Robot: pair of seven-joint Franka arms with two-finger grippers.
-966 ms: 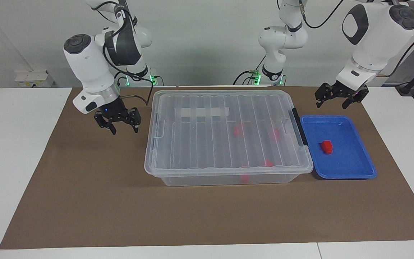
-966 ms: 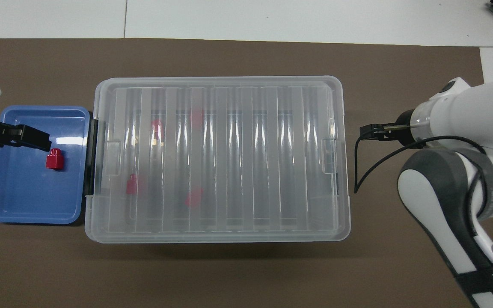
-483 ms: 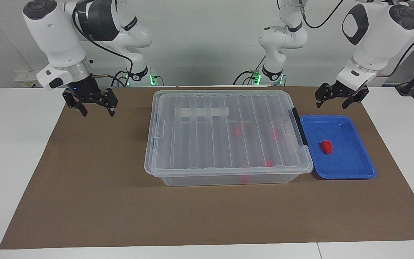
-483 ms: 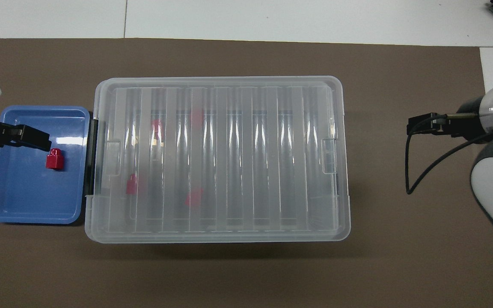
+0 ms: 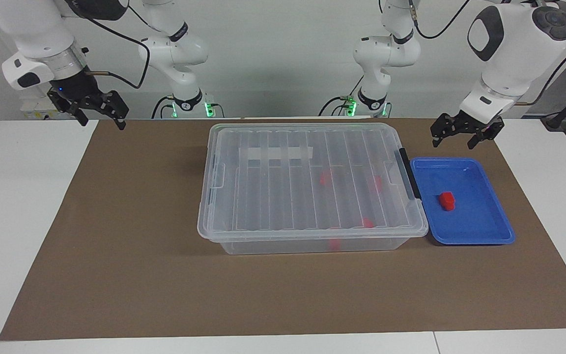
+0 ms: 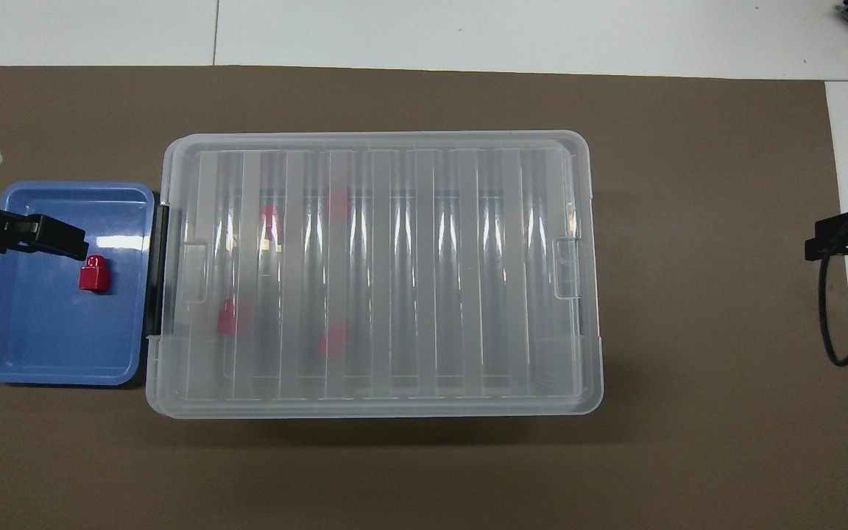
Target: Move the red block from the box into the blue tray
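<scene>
The box (image 5: 307, 184) (image 6: 376, 272) stands mid-mat with its ribbed clear lid on, and several red blocks show blurred through it. Beside its black latch (image 5: 407, 172), toward the left arm's end, lies the blue tray (image 5: 484, 231) (image 6: 41, 346). One red block (image 5: 446, 200) (image 6: 93, 274) rests in the tray. My left gripper (image 5: 452, 142) (image 6: 45, 235) hangs open and empty above the tray's side farther from the robots. My right gripper (image 5: 103, 124) (image 6: 840, 239) is raised over the mat's edge at the right arm's end, open and empty.
A brown mat (image 5: 130, 255) covers the middle of the white table (image 5: 17, 206). A black cable (image 6: 829, 316) loops down from the right wrist. The arms' bases stand at the table edge nearest the robots.
The right arm has drawn away from the box's end, rising and swinging out to the mat's edge. The left arm, the tray and the red block have not moved.
</scene>
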